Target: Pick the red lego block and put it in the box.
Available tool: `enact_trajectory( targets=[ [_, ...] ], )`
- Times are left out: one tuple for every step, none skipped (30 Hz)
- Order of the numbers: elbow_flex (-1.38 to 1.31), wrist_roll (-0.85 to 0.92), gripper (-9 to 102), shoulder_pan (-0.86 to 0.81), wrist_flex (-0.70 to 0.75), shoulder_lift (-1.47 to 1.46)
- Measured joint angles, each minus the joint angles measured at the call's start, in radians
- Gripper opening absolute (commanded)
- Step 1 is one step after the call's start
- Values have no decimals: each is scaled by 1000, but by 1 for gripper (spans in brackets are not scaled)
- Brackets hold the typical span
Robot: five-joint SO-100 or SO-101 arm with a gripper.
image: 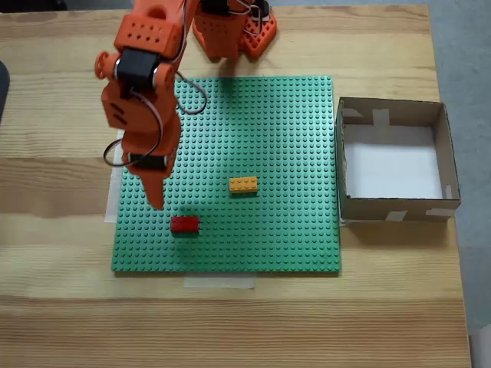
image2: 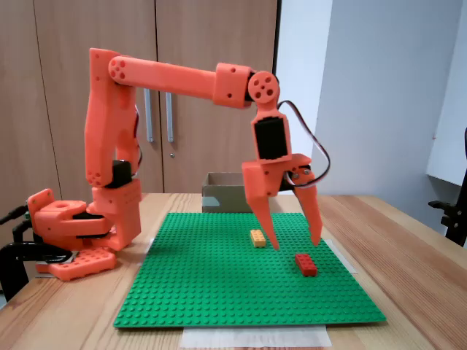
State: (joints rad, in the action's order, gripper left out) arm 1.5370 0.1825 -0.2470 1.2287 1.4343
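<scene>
Currently hand (image2: 295, 244) half open, empty, tips hanging just above the green baseplate (image2: 219, 281). Red lego block (image2: 306, 264) sits on the plate just beside the tips, not touched. Yellow-orange brick (image: 243, 185) nearby mid-plate. Box (image: 395, 209) on the tabletop (image: 61, 307) against the plate's right edge in the top-down fixed view.

Lighting: even, bright, diffuse indoor light in both fixed views, with no hard glare. Shadows: soft and short, one under the arm (image: 146, 115) on the green baseplate (image: 261, 138), another along the box (image: 397, 208) on the wooden table (image: 230, 322). Image quality: moderate resolution, slightly soft overall, mild compression grain, no marked edge distortion; cabinet doors (image2: 146, 87) behind appear slightly soft.
</scene>
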Motion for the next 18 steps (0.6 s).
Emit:
enact_trajectory(
  targets=[
    [-17,0,24,-2,0,-18],
    [-37,0,24,-3,0,-37],
    [-54,0,24,-3,0,-55],
    [-72,0,24,-3,0,-71],
    [-84,0,23,-3,0,-84],
    [-95,0,23,-3,0,-95],
    [-103,5,23,-3,0,-104],
    [-109,8,23,-3,-2,-114],
    [-110,8,23,-3,-6,-123],
    [-115,8,23,0,-14,-133],
    [-115,8,23,2,-14,-137],
    [-115,8,23,3,-15,-141],
    [-115,8,23,9,-17,-144],
    [-115,8,23,15,-18,-147],
    [-115,8,23,21,-21,-152],
    [-117,8,23,28,-25,-158],
    [-117,8,23,31,-29,-166],
    [-117,8,23,31,-37,-176]
  ],
)
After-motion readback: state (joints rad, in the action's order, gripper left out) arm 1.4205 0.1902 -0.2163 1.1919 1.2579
